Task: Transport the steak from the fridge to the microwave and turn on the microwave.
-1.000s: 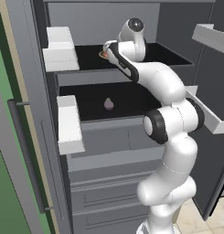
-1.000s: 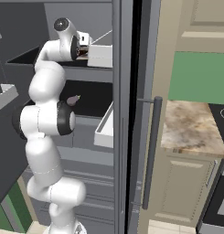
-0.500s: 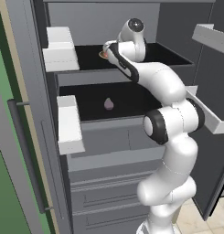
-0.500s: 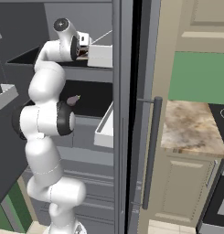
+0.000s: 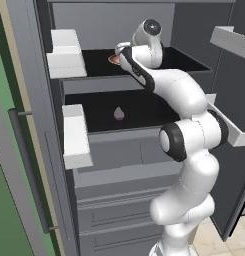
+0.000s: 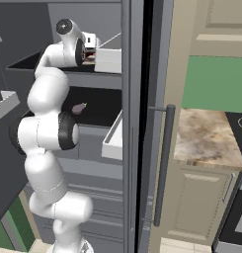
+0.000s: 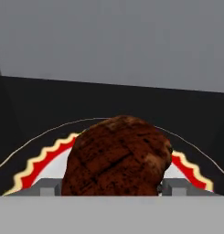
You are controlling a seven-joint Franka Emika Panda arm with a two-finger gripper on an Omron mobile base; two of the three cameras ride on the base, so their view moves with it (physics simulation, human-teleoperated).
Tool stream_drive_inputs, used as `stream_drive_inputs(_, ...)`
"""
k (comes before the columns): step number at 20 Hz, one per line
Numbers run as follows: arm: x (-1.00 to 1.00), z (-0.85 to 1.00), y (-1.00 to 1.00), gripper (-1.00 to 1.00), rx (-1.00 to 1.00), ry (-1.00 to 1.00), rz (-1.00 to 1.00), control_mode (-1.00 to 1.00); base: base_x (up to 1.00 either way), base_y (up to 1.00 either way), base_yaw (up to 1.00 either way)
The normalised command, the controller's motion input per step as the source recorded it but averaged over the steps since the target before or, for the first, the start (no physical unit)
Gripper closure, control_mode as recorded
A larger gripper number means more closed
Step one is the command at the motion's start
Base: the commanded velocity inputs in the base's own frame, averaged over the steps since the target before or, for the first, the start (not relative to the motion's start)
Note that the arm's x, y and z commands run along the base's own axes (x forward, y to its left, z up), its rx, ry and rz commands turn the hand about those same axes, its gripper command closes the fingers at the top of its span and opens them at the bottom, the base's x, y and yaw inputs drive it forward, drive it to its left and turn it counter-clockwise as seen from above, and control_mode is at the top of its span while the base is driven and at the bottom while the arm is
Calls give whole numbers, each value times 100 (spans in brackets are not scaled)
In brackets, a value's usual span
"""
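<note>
- Right now the white door bin, left of the plate, stands close to the way out of the fridge. A careless pull outward could, I judge, swing the load or the wrist into it.
- Above the plate, which lies on the upper shelf, is the steak, held in the hand and being lifted.
- The hand reaches over the plate's near rim, and its fingers press against the steak's two flanks, pinching it across a wide span.
- That grip looks low and set near the front of a rounded lump. If so, the steak may roll or squirt out as it is lifted and drop back onto the plate or off the shelf edge.
- A lift that drags rather than rises could tug the plate along and slide it toward the shelf lip.
- Below the plate, the small pale bulb on the lower shelf sits under the arm's path and a falling steak could strike it.
- Right of the plate, the other door's shelf juts in, so the elbow could clip it during withdrawal.
</note>
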Motion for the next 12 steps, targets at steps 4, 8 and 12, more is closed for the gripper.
stream_drive_inputs(4, -58, 15, -8, 100, 0, -16, -4, -100, 0, 0, 0)
stream_drive_inputs(8, -80, 10, 0, 100, 0, -9, -3, -100, 0, 0, 0)
stream_drive_inputs(12, -97, 9, -1, 100, 0, -6, 0, -100, 0, 0, 0)
